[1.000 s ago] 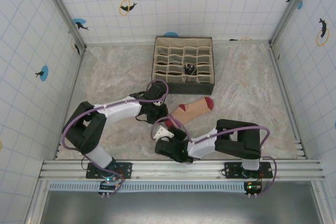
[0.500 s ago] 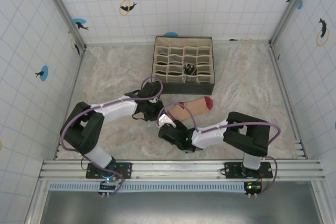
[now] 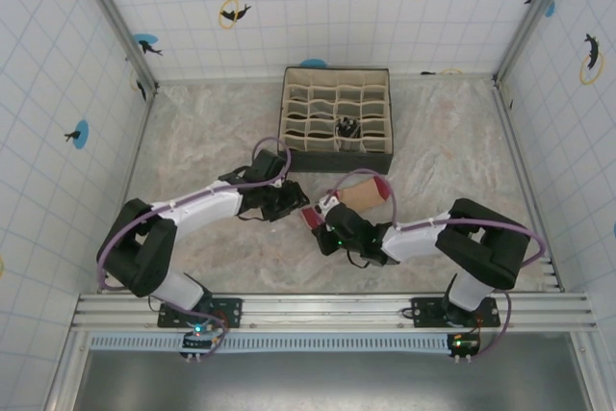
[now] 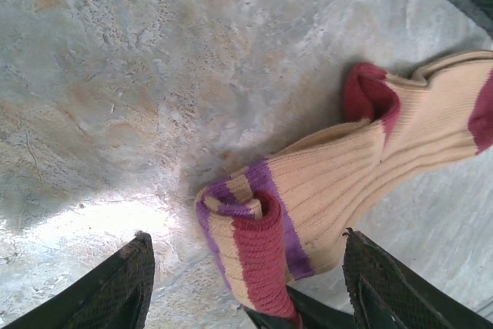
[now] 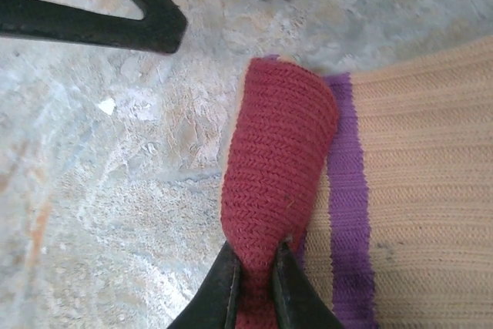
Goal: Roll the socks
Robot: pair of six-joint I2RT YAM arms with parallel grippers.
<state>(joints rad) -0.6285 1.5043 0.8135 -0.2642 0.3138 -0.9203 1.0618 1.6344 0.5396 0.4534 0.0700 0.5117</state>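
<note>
Peach sock (image 3: 361, 194), long axis diagonal, toe far-right — red cuff (image 5: 277, 152) pinched in right claw (image 5: 254, 253), left claw (image 4: 246, 240) spread

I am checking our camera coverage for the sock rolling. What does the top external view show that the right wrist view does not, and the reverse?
Top external, not right wrist: the divided box at the far side of the table, and the peach sock along its length to the dark red toe.
Right wrist, not top external: close detail of the right gripper pinching the dark red cuff, with the purple stripe beside it and the ribbed knit.
Both: that sock, and the open left gripper close to the cuff.
</note>
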